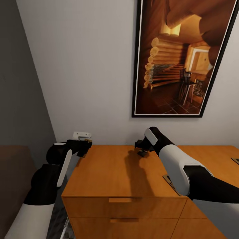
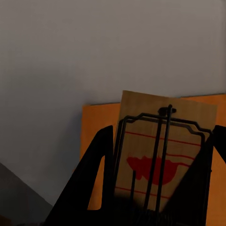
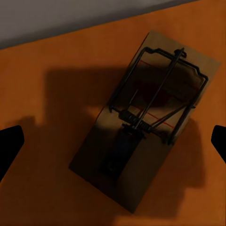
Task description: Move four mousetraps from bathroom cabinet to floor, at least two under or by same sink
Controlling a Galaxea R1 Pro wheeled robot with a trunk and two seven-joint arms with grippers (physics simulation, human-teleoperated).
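Observation:
The cabinet (image 1: 113,176) is an orange-brown wooden chest with a flat top and drawers, standing against the wall. My left gripper (image 1: 85,144) hovers at the top's far left corner, shut on a tan mousetrap (image 2: 165,136) that stands upright between its fingers (image 2: 89,188). My right gripper (image 1: 142,151) hangs just above the back middle of the top. It is open, with its fingertips (image 3: 9,146) spread on either side of a second mousetrap (image 3: 146,117) lying flat on the wood. Two flat pieces (image 1: 167,180) (image 1: 235,161) on the top farther right are partly hidden.
A large framed picture (image 1: 182,59) hangs on the white wall above the cabinet. A small white fixture (image 1: 81,135) sticks out from the wall by the left gripper. A dark brown surface (image 1: 13,172) lies at the far left. Drawer handles (image 1: 120,199) face me.

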